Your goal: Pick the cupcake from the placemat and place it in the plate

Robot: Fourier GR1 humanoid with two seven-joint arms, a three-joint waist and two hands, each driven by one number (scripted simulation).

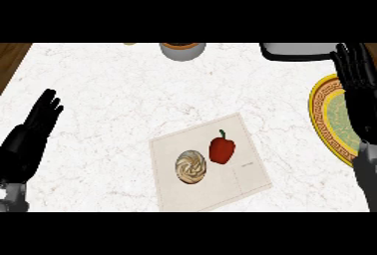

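White marble counter point(132, 89) is filling nearly the whole head view, with a strip of wood showing at the far left edge. Lying on it just below centre is a pale placemat point(221, 184), turned at a slight angle. At the right edge a plate point(318, 107) with a yellow patterned rim and green centre is sitting half out of view, well apart from the placemat. The right hand point(355, 69) is hanging over that plate with fingers straight and spread, pinching nothing. The left hand point(40, 122) is resting open near the left edge, fingers up and relaxed, also carrying nothing. A round container point(182, 50) is peeking in at the top edge, and a dark, grey-topped object point(298, 51) is sitting beside the right hand.

On the placemat a red bell pepper point(222, 148) is lying just beside the cupcake point(191, 167), whose swirled frosting is facing up; the cupcake is waiting untouched. Judging from this, the risk is crowding: fingers closing on the cupcake could be nudging the pepper, squashing the frosting, or dragging the placemat along.
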